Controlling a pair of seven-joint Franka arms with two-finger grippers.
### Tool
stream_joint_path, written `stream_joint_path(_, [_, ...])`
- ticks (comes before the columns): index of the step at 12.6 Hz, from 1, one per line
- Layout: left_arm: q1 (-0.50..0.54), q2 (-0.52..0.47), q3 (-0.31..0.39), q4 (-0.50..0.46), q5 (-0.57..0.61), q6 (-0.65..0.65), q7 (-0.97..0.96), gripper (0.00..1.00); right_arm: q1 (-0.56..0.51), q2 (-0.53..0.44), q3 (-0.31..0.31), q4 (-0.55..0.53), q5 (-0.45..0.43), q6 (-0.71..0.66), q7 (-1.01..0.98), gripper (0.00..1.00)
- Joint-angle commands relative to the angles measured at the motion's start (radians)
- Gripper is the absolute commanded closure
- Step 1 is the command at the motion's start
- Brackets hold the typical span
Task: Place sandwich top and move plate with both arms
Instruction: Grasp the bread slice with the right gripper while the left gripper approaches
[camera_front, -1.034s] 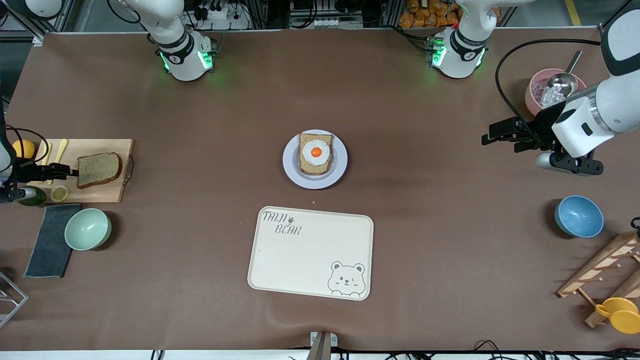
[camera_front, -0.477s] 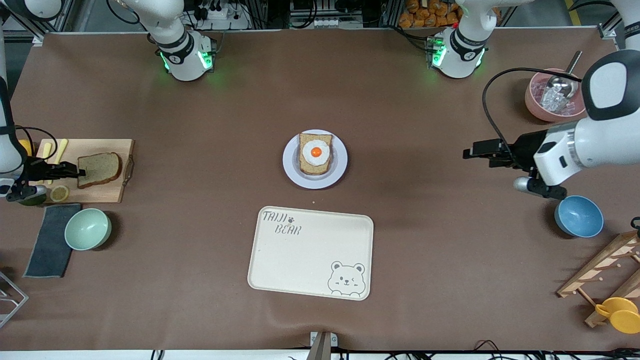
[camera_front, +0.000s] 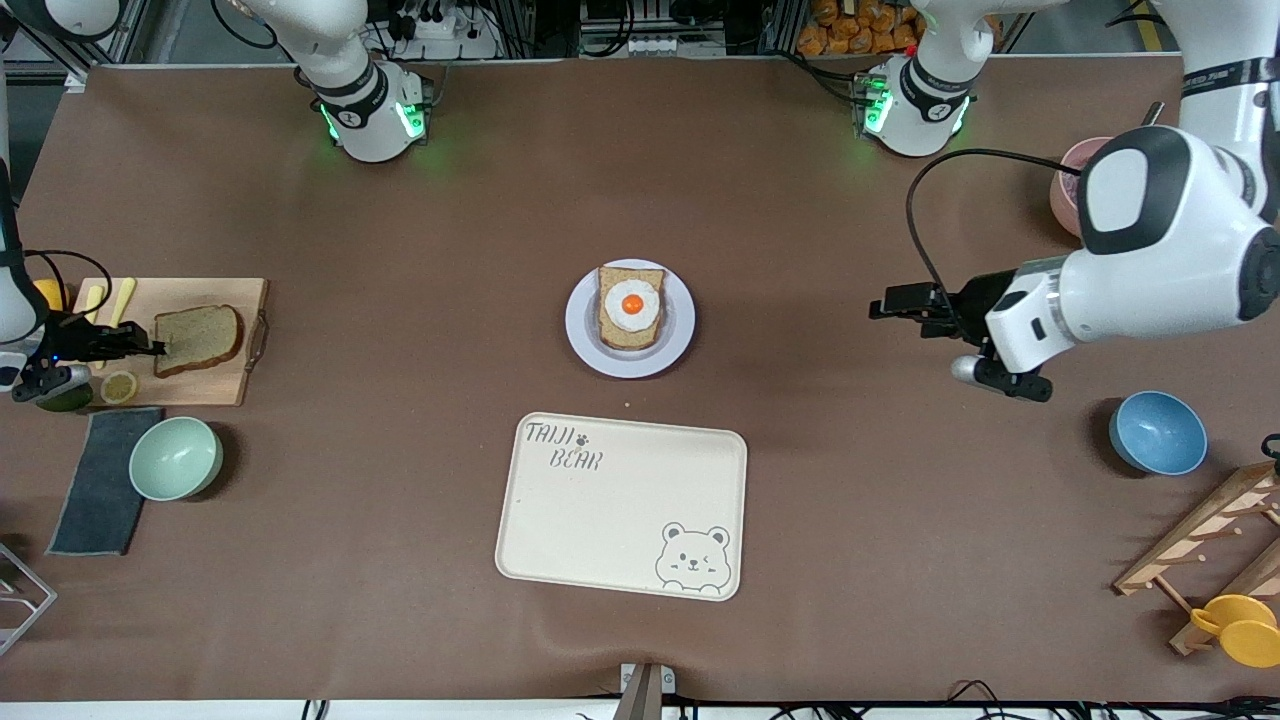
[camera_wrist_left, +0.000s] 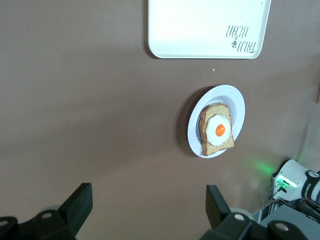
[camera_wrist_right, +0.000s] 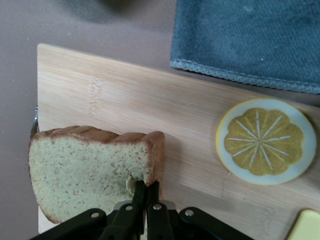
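Observation:
The sandwich top (camera_front: 200, 338) lies on a wooden cutting board (camera_front: 200, 385) at the right arm's end of the table. My right gripper (camera_front: 150, 347) is shut on the slice's crust edge, and the right wrist view shows the slice (camera_wrist_right: 80, 175) pinched in this gripper (camera_wrist_right: 146, 189). The lavender-white plate (camera_front: 678, 340) sits mid-table and carries a bread slice with a fried egg (camera_front: 631, 305). My left gripper (camera_front: 885, 303) is open and empty over bare table, between the plate and the blue bowl. The left wrist view shows that gripper (camera_wrist_left: 148, 207) apart from the plate (camera_wrist_left: 235, 100).
A cream bear tray (camera_front: 620, 505) lies nearer the camera than the plate. A lemon slice (camera_front: 119, 386), a grey cloth (camera_front: 100, 490) and a green bowl (camera_front: 176, 457) sit by the board. A blue bowl (camera_front: 1157, 432), a pink bowl (camera_front: 1066, 190) and a wooden rack (camera_front: 1200, 540) stand at the left arm's end.
My left arm has swung from beside the pink bowl toward the plate, its gripper open. My right gripper has stayed at the slice's edge on the board.

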Motion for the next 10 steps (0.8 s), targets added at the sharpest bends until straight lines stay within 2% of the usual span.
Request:
stream_joint_path(1, [0.004,-0.028,-0.047,-0.109,-0.076,0.106,0.014,0.00,0.001,-0.010,0.019,0.027,0.022,-0.075,-0.001,1.00])
stream_joint_path(4, [0.004,0.025,-0.066,-0.122,-0.179,0.137,0.023,0.00,0.030,-0.030,0.019,0.127,0.024,-0.281,0.052,1.00])
stream_joint_path(6, [0.014,0.060,-0.066,-0.123,-0.243,0.137,0.121,0.00,0.068,-0.053,0.021,0.182,0.027,-0.439,0.168,1.00])
stream_joint_path(10, [0.002,0.114,-0.066,-0.125,-0.263,0.153,0.146,0.00,0.136,-0.087,0.022,0.172,0.177,-0.578,0.294,1.00])
